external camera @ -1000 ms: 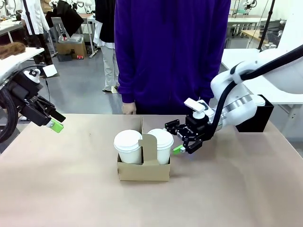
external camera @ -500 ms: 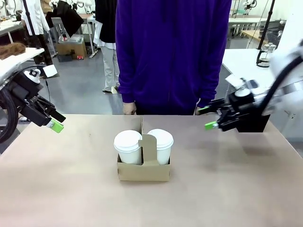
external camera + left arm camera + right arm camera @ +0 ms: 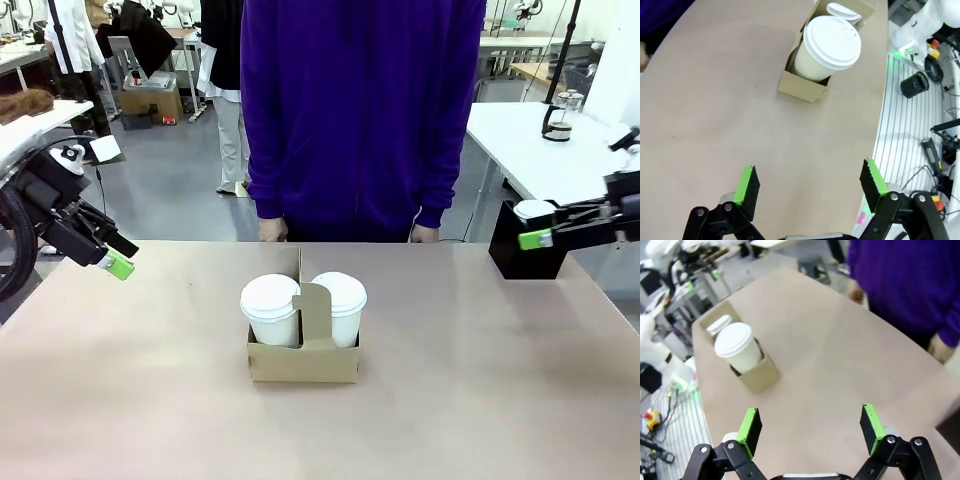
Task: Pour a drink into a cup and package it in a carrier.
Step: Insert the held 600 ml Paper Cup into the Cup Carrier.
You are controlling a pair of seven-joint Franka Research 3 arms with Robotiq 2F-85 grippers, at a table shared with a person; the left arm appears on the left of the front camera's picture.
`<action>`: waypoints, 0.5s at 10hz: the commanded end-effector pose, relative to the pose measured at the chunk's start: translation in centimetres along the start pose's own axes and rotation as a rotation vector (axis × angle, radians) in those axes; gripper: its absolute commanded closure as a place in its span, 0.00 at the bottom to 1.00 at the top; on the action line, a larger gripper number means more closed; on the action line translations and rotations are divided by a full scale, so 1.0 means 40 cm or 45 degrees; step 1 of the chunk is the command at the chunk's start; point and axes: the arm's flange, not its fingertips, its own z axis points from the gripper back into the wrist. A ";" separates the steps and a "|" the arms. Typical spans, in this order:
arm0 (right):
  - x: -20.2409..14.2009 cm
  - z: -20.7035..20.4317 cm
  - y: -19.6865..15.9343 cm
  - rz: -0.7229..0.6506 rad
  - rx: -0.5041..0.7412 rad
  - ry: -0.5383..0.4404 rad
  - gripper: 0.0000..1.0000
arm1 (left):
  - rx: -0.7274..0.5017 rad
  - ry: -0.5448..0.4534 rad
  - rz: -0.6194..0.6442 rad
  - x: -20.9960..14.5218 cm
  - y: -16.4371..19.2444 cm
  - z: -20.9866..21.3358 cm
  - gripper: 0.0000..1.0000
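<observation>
the right gripper [image 3: 537,238] has pulled well back from the carrier [image 3: 303,362] since a second ago, when it hung just beside the right cup [image 3: 339,307]; it now sits at the far right edge, its fingers [image 3: 870,422] spread wide with nothing between them. the left gripper [image 3: 116,262] stays at the left edge, fingers [image 3: 748,184] apart. both lidded cups stand in the carrier mid tabletop [image 3: 480,400], with the left cup [image 3: 271,309] beside the other, in front of the person [image 3: 365,110].

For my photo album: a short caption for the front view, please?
Two lidded cups sit packed in a cardboard carrier.
</observation>
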 end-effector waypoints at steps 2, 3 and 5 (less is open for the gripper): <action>-0.088 0.024 0.046 -0.105 -0.083 0.020 0.00 | 0.002 -0.008 -0.006 -0.001 -0.001 0.001 0.00; -0.098 0.014 0.024 -0.118 -0.098 0.059 0.00 | 0.002 -0.008 -0.006 -0.001 -0.001 0.001 0.00; -0.030 0.038 -0.034 -0.079 -0.081 0.005 0.00 | 0.002 -0.008 -0.006 -0.001 -0.001 0.001 0.00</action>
